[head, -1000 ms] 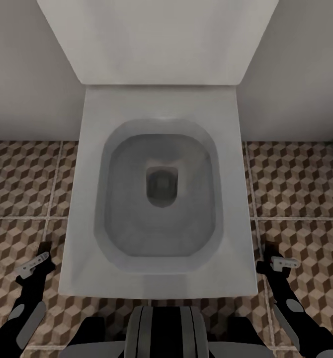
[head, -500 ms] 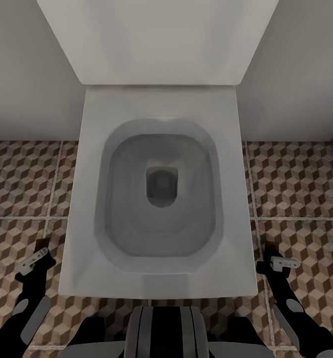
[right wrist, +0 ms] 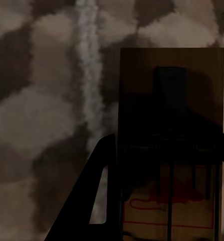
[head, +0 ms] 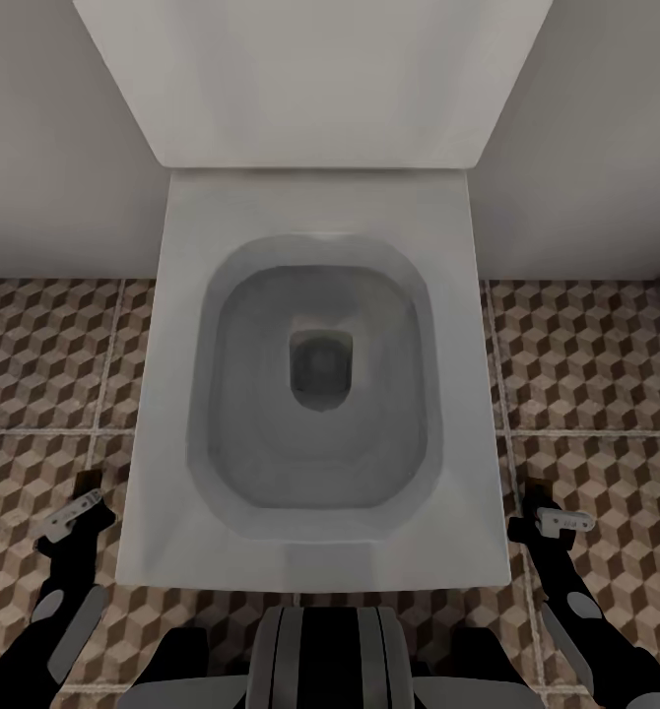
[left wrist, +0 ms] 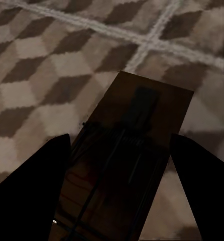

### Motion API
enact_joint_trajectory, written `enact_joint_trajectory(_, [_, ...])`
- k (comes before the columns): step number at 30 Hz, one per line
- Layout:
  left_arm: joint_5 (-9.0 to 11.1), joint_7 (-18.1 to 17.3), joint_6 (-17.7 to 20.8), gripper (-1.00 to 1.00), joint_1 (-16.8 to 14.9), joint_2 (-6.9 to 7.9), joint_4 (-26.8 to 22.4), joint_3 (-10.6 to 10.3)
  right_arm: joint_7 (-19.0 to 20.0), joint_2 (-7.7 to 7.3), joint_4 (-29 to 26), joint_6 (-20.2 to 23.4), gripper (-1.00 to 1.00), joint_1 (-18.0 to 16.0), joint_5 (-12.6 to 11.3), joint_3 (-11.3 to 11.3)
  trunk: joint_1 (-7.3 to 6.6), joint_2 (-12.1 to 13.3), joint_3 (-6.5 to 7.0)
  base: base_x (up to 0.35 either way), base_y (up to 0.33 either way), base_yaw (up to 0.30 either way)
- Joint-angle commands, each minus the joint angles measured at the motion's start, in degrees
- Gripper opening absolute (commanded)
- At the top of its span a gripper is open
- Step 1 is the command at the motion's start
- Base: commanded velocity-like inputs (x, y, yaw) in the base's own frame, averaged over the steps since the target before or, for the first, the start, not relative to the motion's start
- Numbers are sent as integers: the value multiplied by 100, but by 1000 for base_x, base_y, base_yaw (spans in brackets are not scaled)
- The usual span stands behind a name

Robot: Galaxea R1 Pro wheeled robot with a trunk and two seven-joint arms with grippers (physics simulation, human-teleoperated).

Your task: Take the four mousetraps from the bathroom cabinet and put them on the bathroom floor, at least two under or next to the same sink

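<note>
The white toilet [head: 315,394] fills the middle of the frame, its raised lid [head: 310,79] and the wall [head: 54,148] closing off the top. Open tiled floor [head: 44,354] runs down the left and right sides, where the left gripper [head: 74,517] and right gripper [head: 557,522] hang close beside the toilet's edges. Each grips a mousetrap [left wrist: 127,155], its board [right wrist: 170,145] between the fingers just above bare tile.

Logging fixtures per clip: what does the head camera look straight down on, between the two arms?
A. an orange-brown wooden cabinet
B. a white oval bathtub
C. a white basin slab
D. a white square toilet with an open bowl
D: the white square toilet, grey bowl open, stands on the cube-patterned tiled floor between the arms.
</note>
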Motion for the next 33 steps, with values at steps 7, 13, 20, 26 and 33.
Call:
enact_joint_trajectory(7, [-586, 306, -1, -100, -1, -250, 6, -2, -39, -8, 2, -23, -100, -4, -46, 40, -1, -1, -2, 0, 0, 0])
enact_joint_trajectory(13, [-684, 309, 8, -100, -1, -256, 18, 5, -39, -8, 2, -23, -100, -3, -46, 40, -1, -1, -2, 0, 0, 0])
enact_joint_trajectory(20, [-698, 307, 9, -100, -1, -201, 36, 16, -39, -8, 2, -23, -100, -3, -46, 40, -1, -1, -2, 0, 0, 0])
enact_joint_trajectory(26, [-705, 306, 9, -100, -1, -189, 42, 16, -39, -8, 2, -23, -100, -4, -46, 40, -1, -1, -2, 0, 0, 0])
enact_joint_trajectory(33, [-708, 314, 2, -100, -1, -195, 43, 16, -39, -8, 2, -23, -100, -3, -46, 40, -1, -1, -2, 0, 0, 0])
